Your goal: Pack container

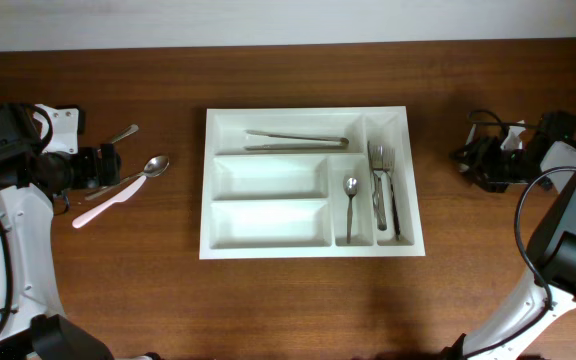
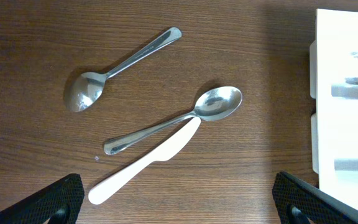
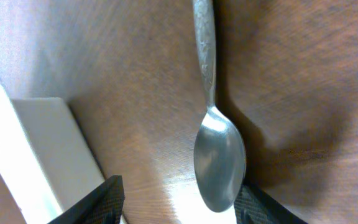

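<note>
The white container (image 1: 308,252) lies mid-table and holds two long utensils (image 1: 298,140), a spoon (image 1: 350,200) and forks (image 1: 380,180). My left gripper (image 1: 116,162) hovers wide open at the table's left. In the left wrist view, the left gripper (image 2: 176,190) has two metal spoons (image 2: 104,78) (image 2: 185,118) and a white knife (image 2: 145,163) lying ahead of it, untouched. The container's wall (image 2: 347,93) shows at the right. My right gripper (image 1: 471,160) is at the far right. In the right wrist view, the right gripper (image 3: 179,199) stands open around a metal spoon (image 3: 217,155), whose bowl lies close against one finger.
Bare wooden table (image 1: 298,310) surrounds the container on all sides. A white surface (image 3: 42,143), apparently the container's side, fills the left of the right wrist view. Both arms' cables and forearms sit at the table's left and right ends.
</note>
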Action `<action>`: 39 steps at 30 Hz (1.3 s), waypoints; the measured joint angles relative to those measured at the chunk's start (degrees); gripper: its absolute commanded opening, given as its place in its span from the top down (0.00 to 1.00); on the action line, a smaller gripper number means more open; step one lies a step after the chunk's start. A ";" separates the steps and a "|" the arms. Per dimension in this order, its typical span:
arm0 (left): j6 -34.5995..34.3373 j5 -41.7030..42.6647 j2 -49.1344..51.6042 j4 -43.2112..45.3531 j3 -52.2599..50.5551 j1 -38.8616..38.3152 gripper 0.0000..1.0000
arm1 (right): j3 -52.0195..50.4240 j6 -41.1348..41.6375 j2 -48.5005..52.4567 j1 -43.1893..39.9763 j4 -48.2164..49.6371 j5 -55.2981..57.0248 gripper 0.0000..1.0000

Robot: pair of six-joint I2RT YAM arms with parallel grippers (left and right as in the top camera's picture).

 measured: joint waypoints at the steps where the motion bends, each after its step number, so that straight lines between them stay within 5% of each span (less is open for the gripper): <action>1: 0.00 0.00 0.00 0.00 0.00 0.00 0.01 | 0.00 0.26 0.20 0.00 0.48 -0.74 0.43; 39: 0.00 0.02 0.00 0.00 0.00 0.00 0.01 | -2.10 14.64 0.59 -1.03 4.66 1.22 0.78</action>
